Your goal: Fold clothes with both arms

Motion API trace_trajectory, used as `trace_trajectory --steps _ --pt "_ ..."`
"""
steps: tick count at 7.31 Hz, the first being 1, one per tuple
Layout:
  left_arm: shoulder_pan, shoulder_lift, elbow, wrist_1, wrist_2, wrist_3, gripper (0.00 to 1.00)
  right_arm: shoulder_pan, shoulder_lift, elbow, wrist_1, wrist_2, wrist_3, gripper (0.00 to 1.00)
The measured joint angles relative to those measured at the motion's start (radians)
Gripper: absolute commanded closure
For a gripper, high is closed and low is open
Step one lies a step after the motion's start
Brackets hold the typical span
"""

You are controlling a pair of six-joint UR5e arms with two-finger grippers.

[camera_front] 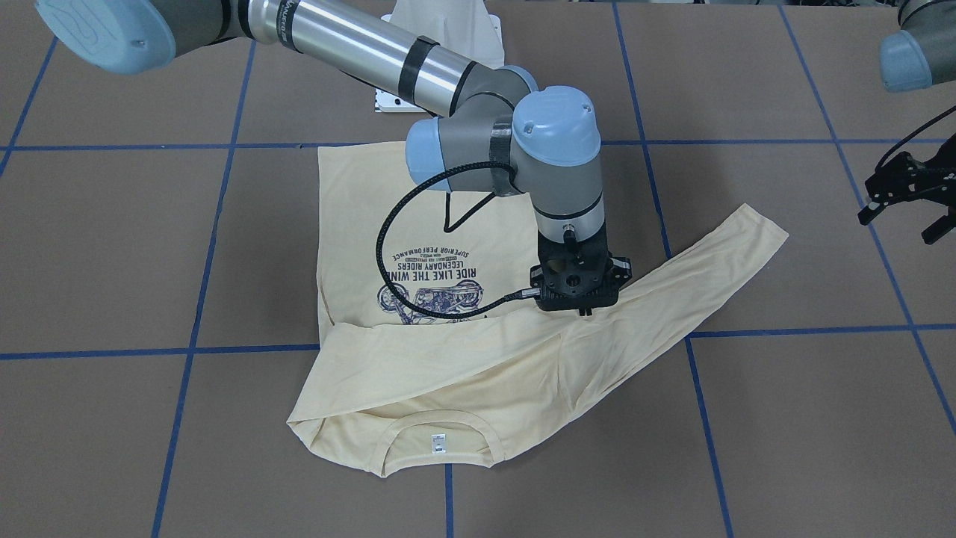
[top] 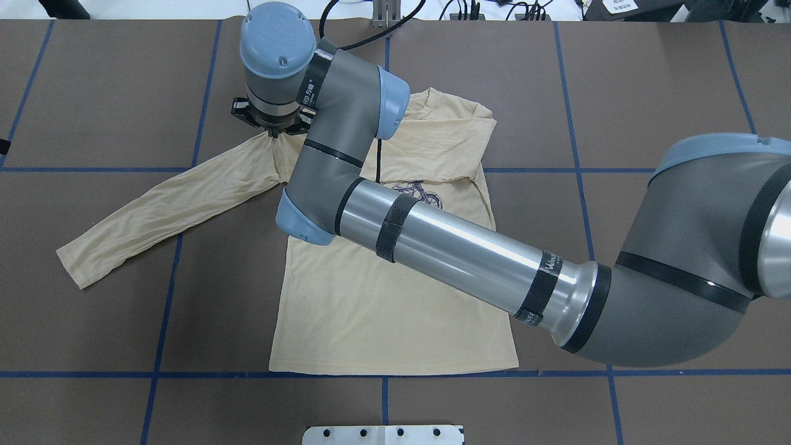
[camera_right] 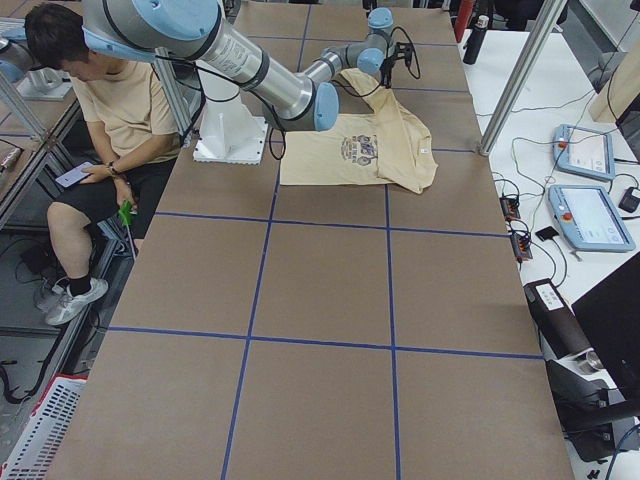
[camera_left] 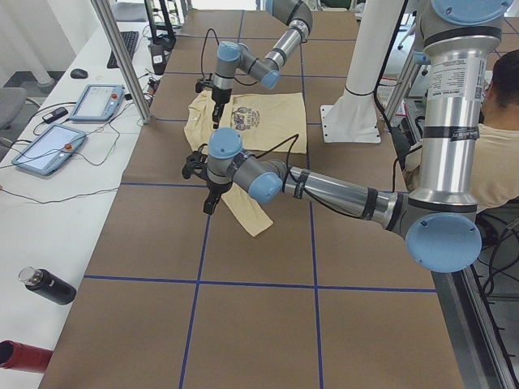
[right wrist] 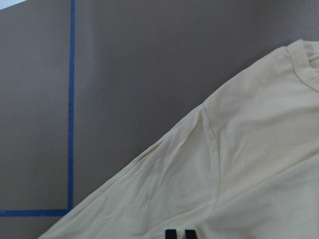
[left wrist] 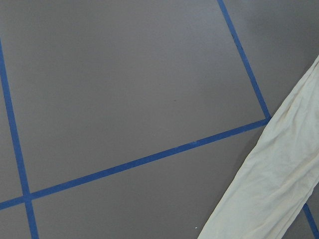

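Note:
The cream-yellow T-shirt (camera_front: 418, 373) lies print-up on the brown table, its neck label (camera_front: 438, 442) away from my base. One sleeve is folded across the chest. The other sleeve (top: 154, 210) stretches out flat toward my left side. My right gripper (top: 272, 127) has crossed over and points down at the shoulder seam of that sleeve. Its fingertips (right wrist: 172, 233) stand close together on the fabric, which puckers under them. My left gripper (camera_front: 904, 217) hangs open and empty above the table beside the sleeve's cuff. The left wrist view shows only the sleeve (left wrist: 279, 174) and the taped table.
Blue tape lines cross the brown table. The white pedestal base (top: 383, 434) stands at the robot's edge. A seated operator (camera_right: 110, 110) is beside it. Tablets (camera_left: 49, 148) and a dark bottle (camera_left: 49, 285) lie on the side bench.

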Motion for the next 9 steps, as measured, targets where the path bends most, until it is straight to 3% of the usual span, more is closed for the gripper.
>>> trace_trajectory --steps 3,5,6,9 --pt "0.106 -0.013 -0.042 0.003 -0.039 -0.129 0.00 -0.005 0.091 -0.054 -0.004 -0.038 0.118 0.01" --pt "0.170 -0.010 -0.042 0.004 0.004 -0.154 0.00 0.028 0.094 -0.034 -0.032 0.014 0.142 0.01" --pt "0.190 0.000 -0.030 0.003 0.022 -0.155 0.01 0.054 0.047 0.042 -0.076 0.077 0.143 0.01" --pt "0.238 0.068 0.051 -0.118 0.068 -0.151 0.13 0.110 -0.253 0.432 -0.204 0.197 0.136 0.01"
